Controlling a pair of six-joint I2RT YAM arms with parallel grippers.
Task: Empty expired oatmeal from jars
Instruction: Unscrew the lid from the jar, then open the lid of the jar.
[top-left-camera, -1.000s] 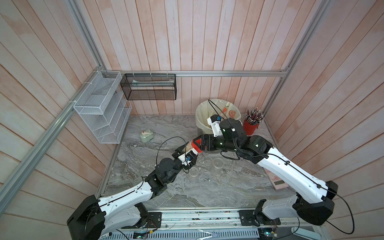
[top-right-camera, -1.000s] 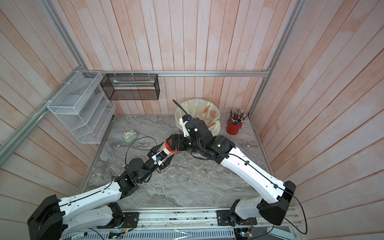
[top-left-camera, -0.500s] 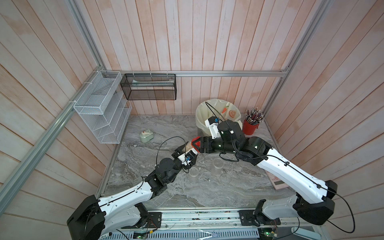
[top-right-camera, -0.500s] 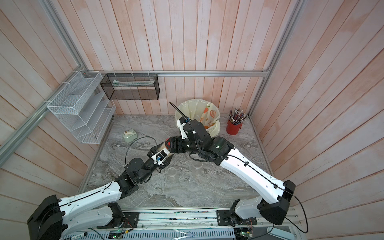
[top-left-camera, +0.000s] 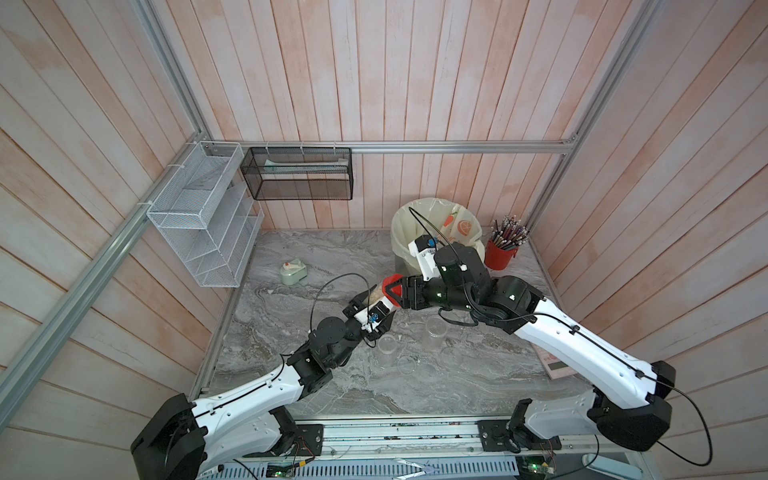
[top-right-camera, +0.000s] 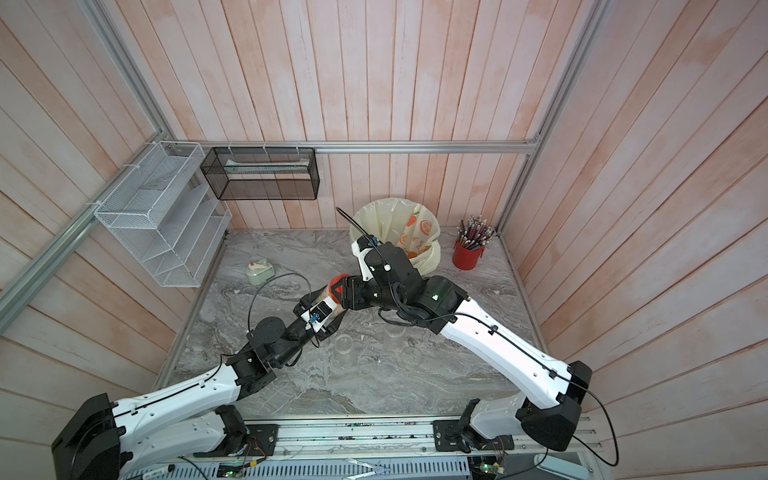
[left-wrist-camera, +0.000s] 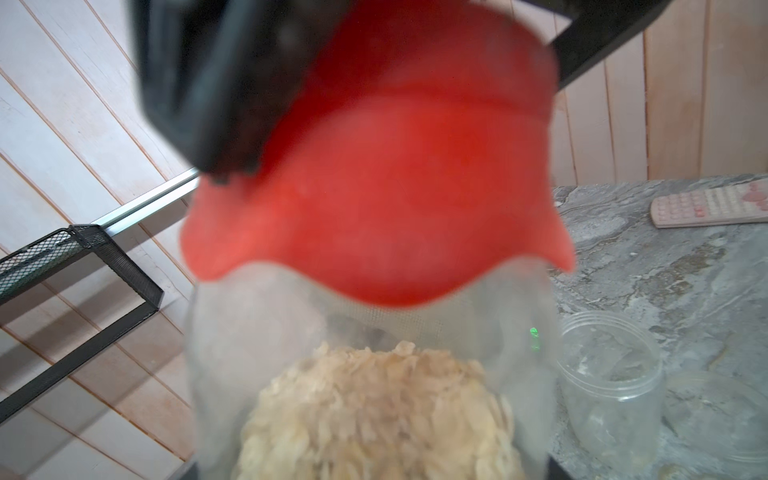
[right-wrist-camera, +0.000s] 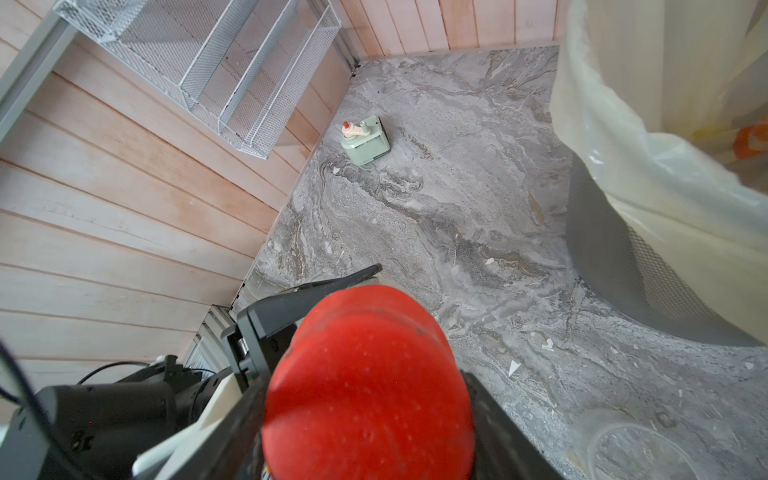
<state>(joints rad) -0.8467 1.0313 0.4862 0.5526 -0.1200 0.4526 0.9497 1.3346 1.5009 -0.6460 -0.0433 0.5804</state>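
Note:
A clear jar (top-left-camera: 373, 297) (top-right-camera: 321, 296) with a red lid (top-left-camera: 390, 286) (top-right-camera: 336, 285) hangs tilted above the table's middle, lid pointing toward the bin. Pale oatmeal (left-wrist-camera: 374, 415) fills its lower part. My left gripper (top-left-camera: 370, 308) (top-right-camera: 319, 308) is shut on the jar's body. My right gripper (top-left-camera: 395, 291) (right-wrist-camera: 365, 415) is shut on the red lid (right-wrist-camera: 365, 382), with a dark finger (right-wrist-camera: 232, 424) pressed against each side. In the left wrist view the lid (left-wrist-camera: 374, 187) is blurred. Two open jars (top-left-camera: 434, 332) (top-left-camera: 386, 347) without oatmeal stand on the table below.
A grey bin (top-left-camera: 400, 237) with a yellowish bag stands at the back, a red pencil cup (top-left-camera: 498, 255) beside it. A green sharpener (top-left-camera: 293, 272) sits at back left, a calculator (top-left-camera: 557, 363) at the right edge. A clear lid (top-left-camera: 406, 365) lies near the jars. Wire racks (top-left-camera: 199, 216) hang on the walls.
My right gripper has shifted slightly toward the jar and closed its fingers onto the red lid. The left arm and the jar have stayed put.

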